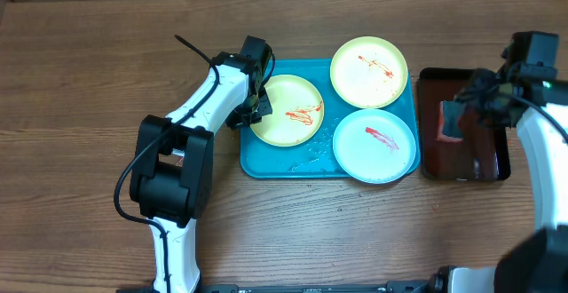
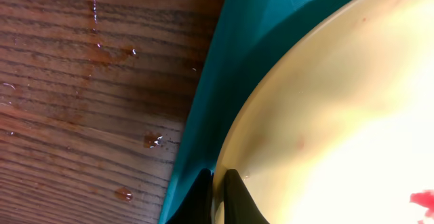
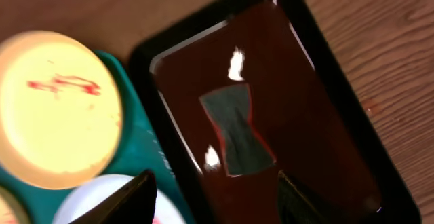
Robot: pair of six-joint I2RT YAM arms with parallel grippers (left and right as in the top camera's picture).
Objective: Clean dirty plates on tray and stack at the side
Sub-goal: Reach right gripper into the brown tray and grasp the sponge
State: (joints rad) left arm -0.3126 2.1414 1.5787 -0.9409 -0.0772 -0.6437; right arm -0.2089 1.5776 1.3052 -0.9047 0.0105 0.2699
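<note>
A: Counts, biggest first. Go.

B: One brown wooden table (image 1: 80, 71). One large turquoise rectangular plastic tray (image 1: 286, 162), mid-table, long axis left-right. One narrower dark red-brown tray with black edges (image 1: 484, 155) just to its right, long axis near-far, glossy and wet inside.

A: Plates?

B: Three small round plastic plates, all face up on the turquoise tray, lying singly. On the left, the left yellow-green plate (image 1: 288, 109), red smear. At the far right, the far yellow-green plate (image 1: 369, 71), red smear, hanging over the tray's far rim. At the near right, the light blue plate (image 1: 374, 145), red smear, slightly over the near rim. They're round, so no long axis.

A: Small stuff?

B: One grey waisted pad (image 3: 236, 136) lying flat in the dark tray, long axis along that tray. Several water drops (image 2: 152, 140) on the wood beside the turquoise tray's left edge.

A: Claws?

B: Two. The left claw (image 2: 218, 191) is at the left edge of the left yellow-green plate, fingers nearly together with the rim pinched between them. The right claw (image 3: 213, 200) hangs over the dark tray, fingers wide apart and gripping nothing, with the pad below the gap.
</note>
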